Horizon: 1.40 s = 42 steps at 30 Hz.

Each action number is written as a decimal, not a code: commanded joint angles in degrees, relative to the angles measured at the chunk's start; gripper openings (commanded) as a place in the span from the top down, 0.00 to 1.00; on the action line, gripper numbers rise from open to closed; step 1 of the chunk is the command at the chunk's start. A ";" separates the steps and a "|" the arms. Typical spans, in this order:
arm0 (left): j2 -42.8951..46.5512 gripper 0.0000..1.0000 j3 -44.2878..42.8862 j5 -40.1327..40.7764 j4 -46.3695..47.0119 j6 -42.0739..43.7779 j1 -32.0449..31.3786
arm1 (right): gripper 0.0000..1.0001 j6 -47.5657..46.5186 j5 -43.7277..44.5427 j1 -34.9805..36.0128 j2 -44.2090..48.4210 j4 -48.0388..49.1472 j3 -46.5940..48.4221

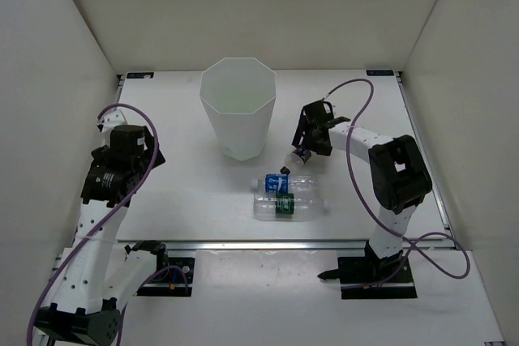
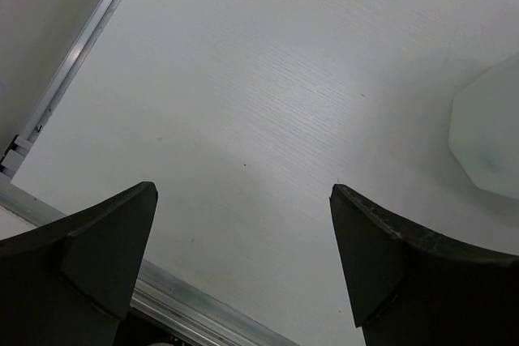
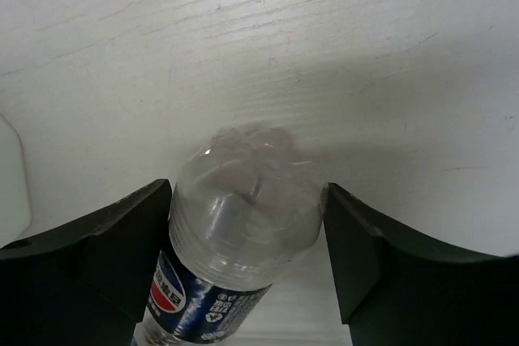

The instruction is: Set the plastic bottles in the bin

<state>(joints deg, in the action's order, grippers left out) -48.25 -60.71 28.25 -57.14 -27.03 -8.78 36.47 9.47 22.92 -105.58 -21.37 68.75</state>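
Right gripper (image 3: 247, 192) pinching blue-label bottle (image 3: 235, 237), seemingly low over table (image 3: 340, 46), bin (image 1: 238, 131) near, left gripper (image 2: 243, 192) spread by table edge.

Plain white bin (image 1: 243, 131). White counter (image 1: 178, 192) with faint fine grain lines. Black right tool (image 3: 247, 192); the clear bottle (image 3: 235, 232) in it has a blue label bearing a red, white and blue roundel. Toward the near edge, the second bottle (image 1: 272, 182) is clear with a blue label, the third bottle (image 1: 285, 206) clear with dark green. Purple cables (image 1: 357, 83).
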 commanded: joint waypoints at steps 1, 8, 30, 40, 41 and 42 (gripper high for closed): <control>-0.88 0.01 -1.95 -0.65 -1.21 0.04 -0.71 | 0.33 2.64 2.65 0.37 0.29 2.91 1.03; -0.36 0.01 -1.26 -1.18 0.54 1.10 -0.45 | 0.73 2.91 3.36 -0.06 2.13 4.14 3.75; -2.72 0.02 1.21 -5.84 7.57 3.56 -0.19 | 1.00 -25.28 17.15 4.22 10.76 12.12 39.95; -4.22 0.02 2.35 -9.08 8.63 4.61 -0.37 | 0.68 -38.57 13.22 18.74 -1.72 15.04 50.86; -4.31 0.02 2.26 -9.09 8.72 4.79 -0.54 | 0.56 -38.84 11.46 19.00 -1.91 15.47 50.00; -4.40 0.01 2.52 -9.09 8.54 4.79 -0.80 | 0.35 -39.36 11.10 19.35 -2.43 15.82 49.47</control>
<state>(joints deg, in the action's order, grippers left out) -52.84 -58.54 20.27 -49.23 -23.05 -9.15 0.99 23.38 42.39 -106.30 -6.57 117.49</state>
